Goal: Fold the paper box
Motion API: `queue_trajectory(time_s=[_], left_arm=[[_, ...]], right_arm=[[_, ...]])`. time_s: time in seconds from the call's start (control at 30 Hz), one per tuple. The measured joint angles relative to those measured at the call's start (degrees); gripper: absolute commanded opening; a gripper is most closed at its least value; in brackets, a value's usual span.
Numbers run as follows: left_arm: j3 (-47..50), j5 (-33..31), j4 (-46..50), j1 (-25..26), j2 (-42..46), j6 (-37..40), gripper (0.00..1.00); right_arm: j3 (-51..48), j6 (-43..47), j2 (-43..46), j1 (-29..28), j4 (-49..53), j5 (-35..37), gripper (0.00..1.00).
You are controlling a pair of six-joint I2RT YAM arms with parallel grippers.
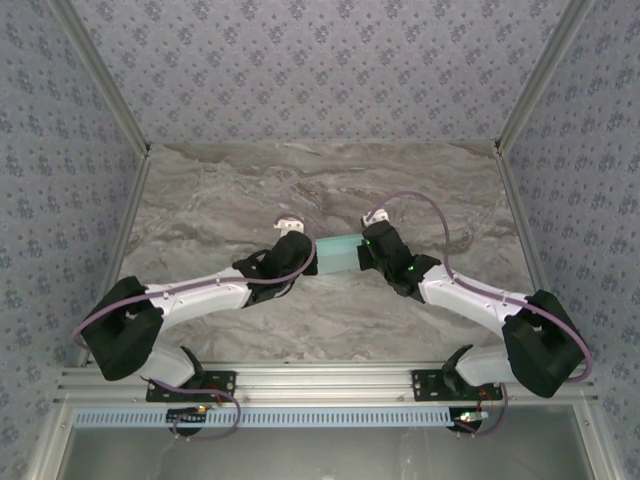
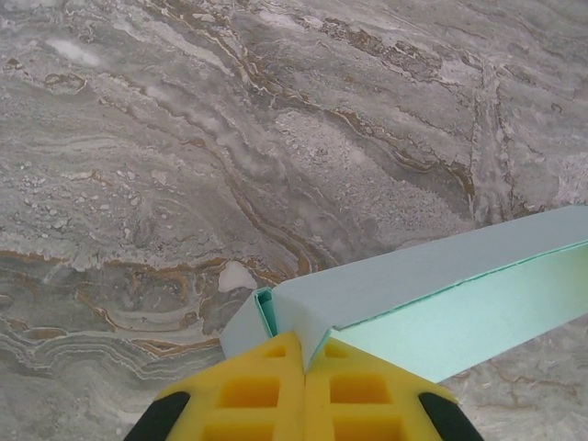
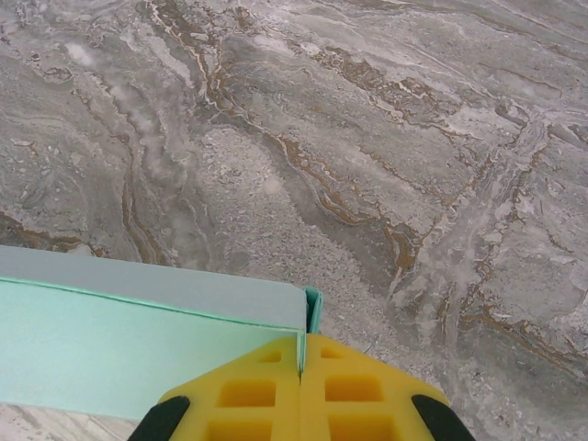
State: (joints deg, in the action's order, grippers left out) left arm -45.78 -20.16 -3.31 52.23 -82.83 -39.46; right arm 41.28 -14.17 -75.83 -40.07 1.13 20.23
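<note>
The paper box (image 1: 338,250) is a small pale turquoise folded card box. It lies between the two grippers at the middle of the marble table. My left gripper (image 1: 308,256) is at its left end. In the left wrist view its yellow fingers (image 2: 266,386) are shut on a corner fold of the box (image 2: 432,294), and the gripper (image 2: 305,347) pinches thin card. My right gripper (image 1: 364,250) is at the box's right end. In the right wrist view the gripper (image 3: 301,349) is shut on the end edge of the box (image 3: 138,340), whose end flap stands upright beside the fingertips.
The grey-brown marble table (image 1: 230,190) stretches beyond the box on all sides. Patterned walls (image 1: 320,60) enclose the back and both sides. An aluminium rail (image 1: 330,378) carrying the arm bases runs along the near edge.
</note>
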Motion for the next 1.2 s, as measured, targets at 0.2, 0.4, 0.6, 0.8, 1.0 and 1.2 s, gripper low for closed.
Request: queue_trajectory(time_s=[0.2,0.4,0.6,0.8,1.0,1.2], left_arm=[[0.0,0.8,0.6,0.0,0.0,1.9,0.23],[-0.7,2.0,2.6,0.0,0.7,3.6,0.36],[-1.5,3.6,4.9,0.0,3.5,5.4,0.51],[-3.0,4.5,6.7,0.0,6.3,8.4,0.56],[-6.4,4.7,8.4,-1.9,7.5,11.0,0.56],[-10.8,7.3,10.1,-7.5,3.7,11.2,0.57]], right_arm=[[0.0,0.0,0.0,-0.1,-0.1,0.0,0.0],[0.0,0.0,0.1,-0.4,0.0,0.0,0.0],[0.0,0.0,0.1,-0.7,0.1,0.3,0.0],[0.0,0.0,0.1,-1.1,0.2,0.6,0.0],[0.0,0.0,0.0,-1.4,0.2,0.9,0.0],[0.0,0.0,0.0,-1.6,0.3,1.1,0.0]])
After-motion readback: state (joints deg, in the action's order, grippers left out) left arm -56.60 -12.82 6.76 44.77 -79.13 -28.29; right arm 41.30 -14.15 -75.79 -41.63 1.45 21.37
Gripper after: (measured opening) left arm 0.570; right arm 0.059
